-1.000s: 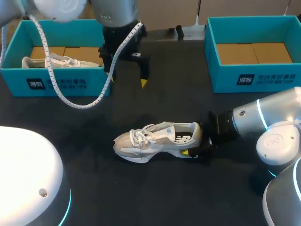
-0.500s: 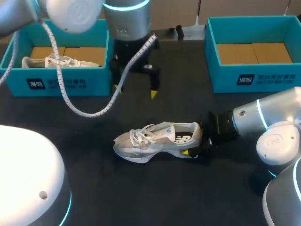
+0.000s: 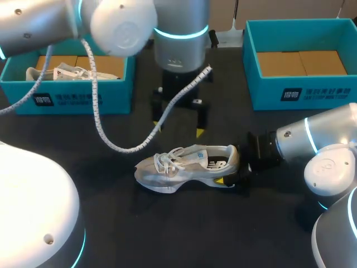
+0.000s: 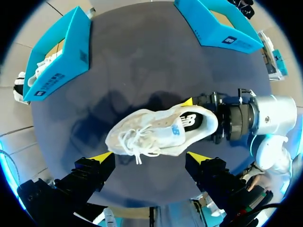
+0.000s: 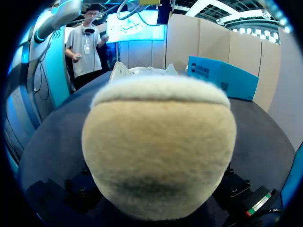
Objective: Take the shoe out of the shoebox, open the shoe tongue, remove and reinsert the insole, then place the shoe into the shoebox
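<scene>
Left box [image 3: 67, 100] holds a second shoe [image 3: 61, 72]. The left hand [image 3: 178, 128], wide open and empty, hangs over the shoe [image 3: 187, 164] mid-worktop [image 3: 167, 234]. The right hand [image 3: 237, 166] clamps its heel; its far fingertip [image 4: 188, 101] shows only in the left wrist view.

A dark label [image 3: 67, 99] with white print is showing on the front wall of the left shoebox [image 3: 114, 103], and a matching label [image 3: 317, 93] is sitting on the front wall of the right shoebox [image 3: 268, 96]. Their characters are coming through too small to make out surely. A white letter logo [image 3: 215, 164] is showing on the dark insole inside the shoe, with a small blue mark [image 3: 199, 153] on the tongue to the left of it.
</scene>
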Action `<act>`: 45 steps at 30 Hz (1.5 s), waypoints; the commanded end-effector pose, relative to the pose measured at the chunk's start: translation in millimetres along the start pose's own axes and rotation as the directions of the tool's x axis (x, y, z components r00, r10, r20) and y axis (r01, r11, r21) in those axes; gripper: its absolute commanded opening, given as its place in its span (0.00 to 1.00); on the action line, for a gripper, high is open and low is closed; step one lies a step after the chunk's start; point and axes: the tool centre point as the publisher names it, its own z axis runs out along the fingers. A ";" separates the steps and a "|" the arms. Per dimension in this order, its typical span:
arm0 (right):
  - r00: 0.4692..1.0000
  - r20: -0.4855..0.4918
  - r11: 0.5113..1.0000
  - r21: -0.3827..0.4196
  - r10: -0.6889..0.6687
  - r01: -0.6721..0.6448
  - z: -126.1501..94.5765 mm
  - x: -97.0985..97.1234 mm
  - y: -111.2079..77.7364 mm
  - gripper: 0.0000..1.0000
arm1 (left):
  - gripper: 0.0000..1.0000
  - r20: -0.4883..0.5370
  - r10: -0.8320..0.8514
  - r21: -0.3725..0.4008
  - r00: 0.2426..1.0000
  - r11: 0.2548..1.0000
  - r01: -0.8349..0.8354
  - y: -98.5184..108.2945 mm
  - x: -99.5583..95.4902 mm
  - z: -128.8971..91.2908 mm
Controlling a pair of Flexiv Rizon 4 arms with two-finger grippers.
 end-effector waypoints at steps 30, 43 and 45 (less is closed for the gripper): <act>1.000 0.002 1.000 0.009 0.001 -0.001 3.1 -0.9 0.4 0.00 | 1.00 0.089 -0.089 -0.014 0.992 0.996 0.091 -20.4 51.0 74.8; 1.000 0.002 1.000 0.009 0.001 -0.001 3.1 -0.9 0.4 0.00 | 1.00 0.154 -0.073 -0.003 0.985 0.997 0.075 -19.4 61.3 88.9; 1.000 0.002 1.000 0.009 0.001 -0.001 3.1 -0.9 0.4 0.00 | 1.00 0.157 -0.078 -0.006 0.985 0.997 0.080 -19.2 60.4 91.5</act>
